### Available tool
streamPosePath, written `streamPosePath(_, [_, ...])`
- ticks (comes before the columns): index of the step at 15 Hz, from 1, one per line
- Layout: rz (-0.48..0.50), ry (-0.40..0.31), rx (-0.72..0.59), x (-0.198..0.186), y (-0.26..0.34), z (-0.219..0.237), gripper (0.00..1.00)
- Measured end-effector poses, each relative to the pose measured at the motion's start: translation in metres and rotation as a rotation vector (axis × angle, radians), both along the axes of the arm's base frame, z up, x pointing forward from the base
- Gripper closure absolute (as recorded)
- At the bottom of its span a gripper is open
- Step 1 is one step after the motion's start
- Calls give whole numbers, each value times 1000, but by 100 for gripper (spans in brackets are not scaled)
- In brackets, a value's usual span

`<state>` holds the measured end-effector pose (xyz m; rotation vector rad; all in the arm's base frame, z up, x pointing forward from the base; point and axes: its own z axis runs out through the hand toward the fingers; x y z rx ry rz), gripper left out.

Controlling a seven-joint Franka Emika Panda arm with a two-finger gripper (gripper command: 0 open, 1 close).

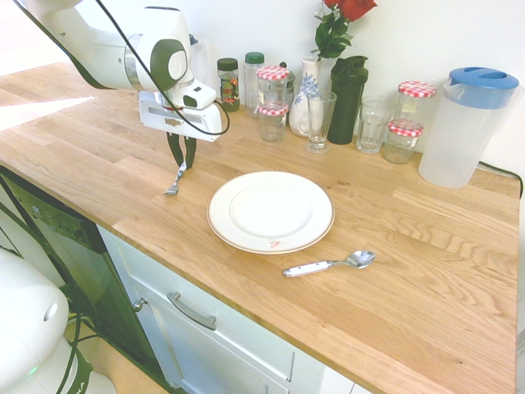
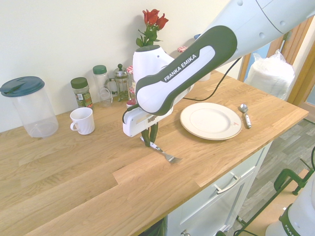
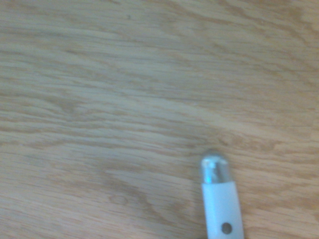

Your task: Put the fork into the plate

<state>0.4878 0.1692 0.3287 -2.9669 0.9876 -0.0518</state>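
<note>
Fork (image 1: pixel 173 185) handle hidden between jaws

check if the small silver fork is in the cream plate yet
Out: small silver fork is on the wooden counter beside the empty cream plate.

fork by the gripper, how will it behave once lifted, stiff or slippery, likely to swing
The fork looks like rigid metal, so it probably won't flex. Its smooth handle seems slippery and is pinched between narrow fingers, so it may pivot. It looks small and thin, likely light.
</note>
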Motion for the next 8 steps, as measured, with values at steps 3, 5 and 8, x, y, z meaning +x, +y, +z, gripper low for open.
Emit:
streamPosePath(3, [-4,-16,10,2,0,2,100])
streamPosePath(5, [-12,-41,22,5,-1,3,100])
streamPosePath(8, [-33,-70,49,7,-13,7,100])
